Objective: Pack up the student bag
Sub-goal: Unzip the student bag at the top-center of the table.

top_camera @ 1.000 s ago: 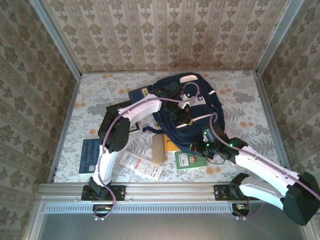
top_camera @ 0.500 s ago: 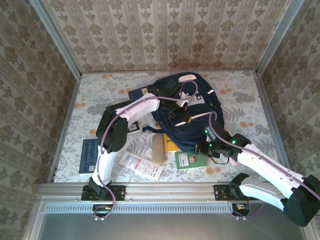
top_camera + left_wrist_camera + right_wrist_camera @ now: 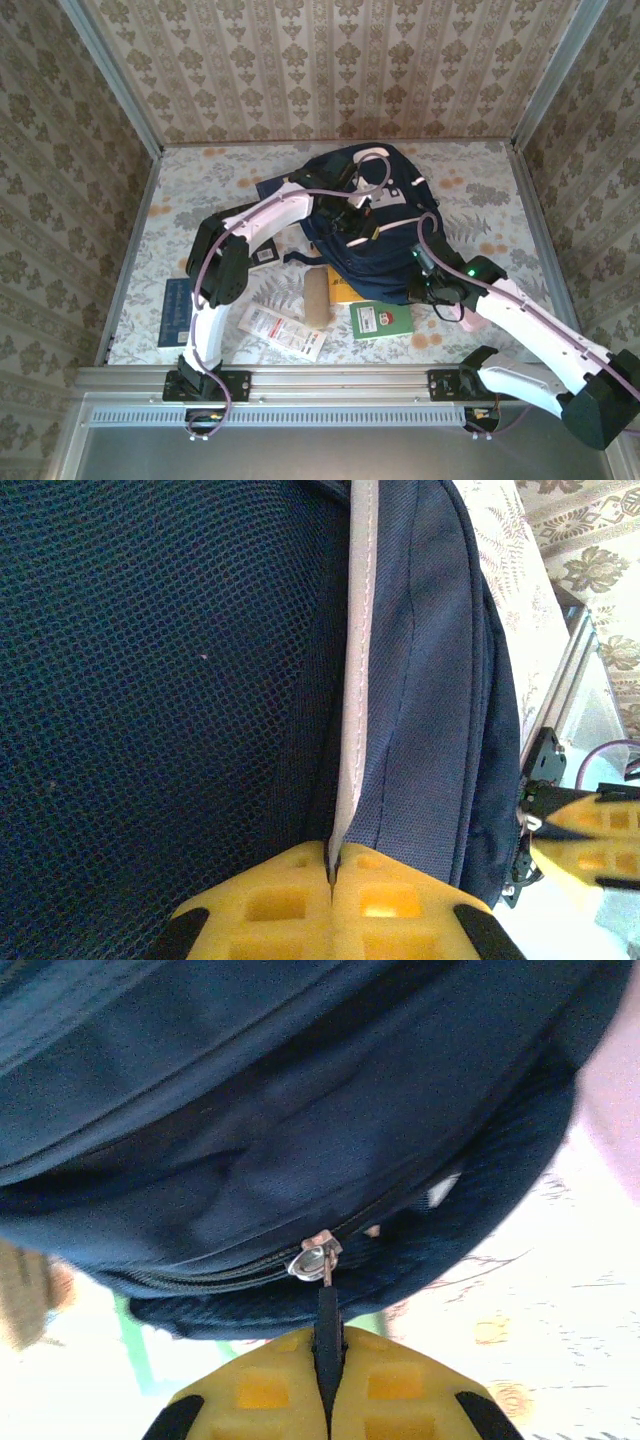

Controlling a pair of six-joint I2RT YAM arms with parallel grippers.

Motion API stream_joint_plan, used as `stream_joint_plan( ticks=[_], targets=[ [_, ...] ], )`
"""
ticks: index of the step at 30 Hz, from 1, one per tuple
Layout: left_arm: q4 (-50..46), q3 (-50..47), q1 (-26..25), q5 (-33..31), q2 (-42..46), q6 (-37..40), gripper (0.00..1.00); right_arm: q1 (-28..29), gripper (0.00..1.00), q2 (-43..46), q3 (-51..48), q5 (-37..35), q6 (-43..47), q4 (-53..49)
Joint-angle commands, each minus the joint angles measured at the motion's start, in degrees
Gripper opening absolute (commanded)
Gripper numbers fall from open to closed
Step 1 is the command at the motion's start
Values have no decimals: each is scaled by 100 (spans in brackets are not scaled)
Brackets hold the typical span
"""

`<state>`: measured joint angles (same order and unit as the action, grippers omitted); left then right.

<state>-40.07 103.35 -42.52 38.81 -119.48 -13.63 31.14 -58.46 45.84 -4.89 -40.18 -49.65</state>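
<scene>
Quick count from the top view: one student bag (image 3: 375, 215) sitting in the upper middle of the floral worktop (image 3: 480, 200). There are two dark blue books, one at the left edge (image 3: 180, 310) and one at the bag's upper left (image 3: 270, 190). Below the bag are one green notebook (image 3: 380, 320), one tan roll (image 3: 318, 297) and one white packet (image 3: 283, 332).

The wrist cams give the close-ups. The left tool (image 3: 330, 865) is pinched tight on the bag's pale trim strip (image 3: 358, 630), with a mesh panel (image 3: 150, 680) filling the left of that frame. The right tool (image 3: 328, 1345) is clamped on the zipper pull (image 3: 315, 1258), at the bag's lower right in the top view (image 3: 420, 262).

Compared with a second ago, the right tool has slid right and up along the bag's edge, and the green notebook is more uncovered.
</scene>
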Motion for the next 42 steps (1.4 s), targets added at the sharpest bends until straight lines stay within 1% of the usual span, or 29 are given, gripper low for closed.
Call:
stream_joint_plan(
  ticks=[1, 2, 4, 5, 8, 12, 16, 18, 19, 21, 22, 23, 24, 26, 29, 31, 33, 34, 35, 37, 38, 42],
  targets=[
    [-177, 66, 165, -154, 340, 166, 0, -171, 0, -121, 155, -867, 96, -374],
    [-195, 78, 169, -156, 347, 180, 0, -215, 0, -122, 138, -896, 73, -290],
    [-245, 122, 174, -159, 394, 227, 0, -257, 0, -119, 73, -610, 168, 51],
    [-265, 137, 173, -329, 412, 253, 0, -257, 0, -123, 41, -445, 228, 198],
    [-391, 357, 192, -479, 425, 328, 0, -241, 0, -143, -17, 389, 461, 648],
    [-985, 1339, 167, -627, 180, 537, 0, -123, 0, -111, -171, 1126, 437, 1231],
    [-1687, 2514, 60, -983, -136, 906, 0, 122, 0, -276, -122, 1352, 178, 1681],
    [-1769, 2757, 81, -1077, -196, 906, 0, 220, 0, -499, -52, 1380, -32, 1853],
    [-1765, 2778, 113, -1176, -207, 869, 6, 266, 0, -655, 12, 1432, -145, 2104],
    [-1832, 2772, 173, -1611, -208, 741, 28, 385, 0, -940, 104, 1402, -389, 2382],
    [-1901, 2739, 208, -1909, -188, 668, 37, 442, 0, -1086, 130, 1410, -544, 2602],
    [-1939, 2636, 251, -2120, -140, 578, 41, 494, 0, -1203, 142, 1435, -689, 2804],
    [-1923, 2428, 301, -2240, -20, 441, 45, 558, 0, -1346, 167, 1440, -846, 3029],
    [-1587, 1689, 406, -2311, 418, 175, 49, 666, 0, -1622, 245, 1446, -1075, 3386],
    [-582, 64, 592, -2264, 1454, -399, 52, 818, 0, -2042, 498, 1465, -1253, 3705],
    [124, -1068, 790, -2112, 2163, -1011, 53, 908, 0, -2320, 662, 1484, -1296, 3829],
    [628, -1999, 994, -2060, 2819, -1718, 55, 987, 0, -2419, 749, 1468, -1326, 3945],
    [889, -2438, 1107, -1938, 3136, -2087, 55, 1007, 0, -2455, 769, 1489, -1351, 4047],
    [1071, -2786, 1184, -1873, 3390, -2317, 56, 1020, 0, -2470, 796, 1495, -1376, 4125],
    [962, -3246, 1220, -2390, 3859, -2970, 57, 1035, 0, -2495, 843, 1473, -1429, 4224],
    [845, -3396, 1213, -2517, 4022, -3206, 57, 1031, 0, -2495, 855, 1465, -1447, 4288],
    [1380, -4278, 1229, -2319, 4556, -4286, 59, 1027, 0, -2614, 914, 1565, -1534, 4490]
  ],
)
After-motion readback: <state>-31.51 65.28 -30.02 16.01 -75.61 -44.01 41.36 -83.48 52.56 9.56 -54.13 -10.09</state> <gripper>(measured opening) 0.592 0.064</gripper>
